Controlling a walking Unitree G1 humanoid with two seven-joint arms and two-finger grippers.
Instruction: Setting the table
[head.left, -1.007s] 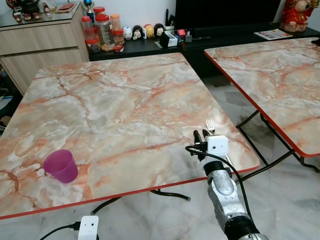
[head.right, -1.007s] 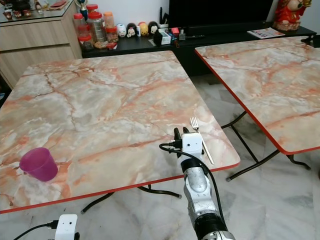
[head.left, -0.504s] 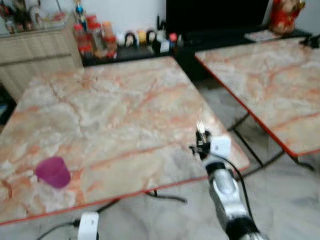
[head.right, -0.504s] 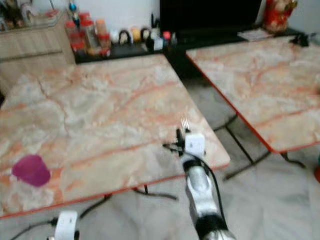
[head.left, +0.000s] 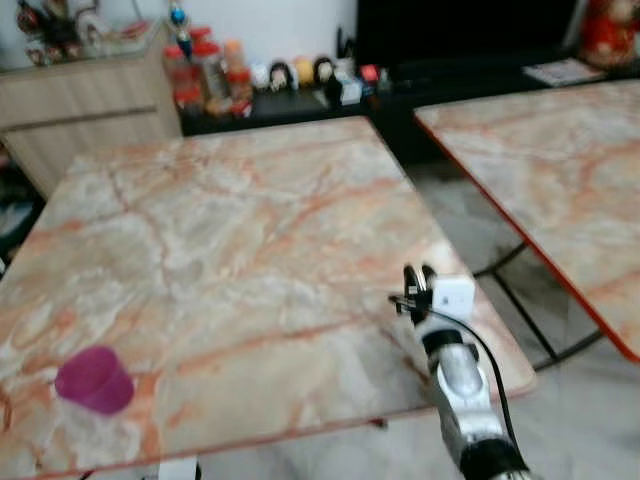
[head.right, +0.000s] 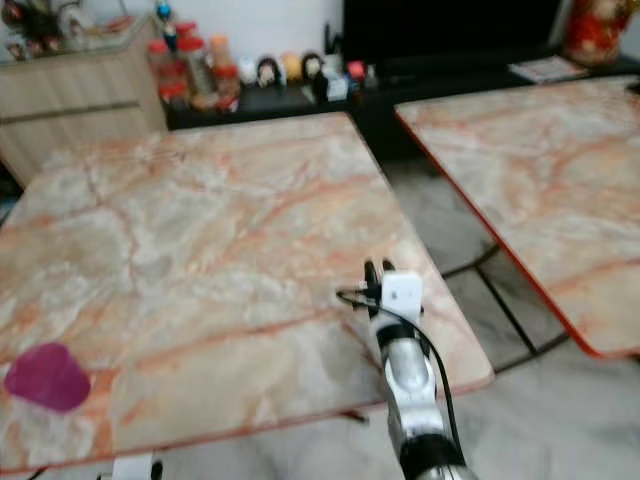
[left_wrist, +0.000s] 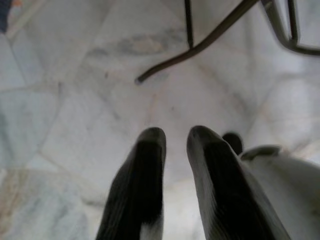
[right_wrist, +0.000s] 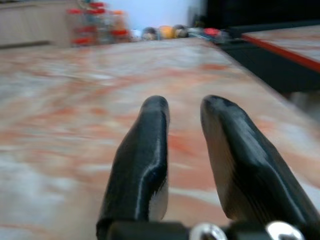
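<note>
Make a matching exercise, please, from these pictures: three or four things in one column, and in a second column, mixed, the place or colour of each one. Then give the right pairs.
Things:
1. cup
2. right gripper
3. left gripper
4. jars

Places or colours:
A. pointing down at the pale floor, near a table leg
B. red-lidded, on the dark shelf by the wall
C. purple, near the table's front left corner
D. over the near table, close to its right edge, fingers slightly apart

Pairs: 1-C, 2-D, 3-A, 4-B
</note>
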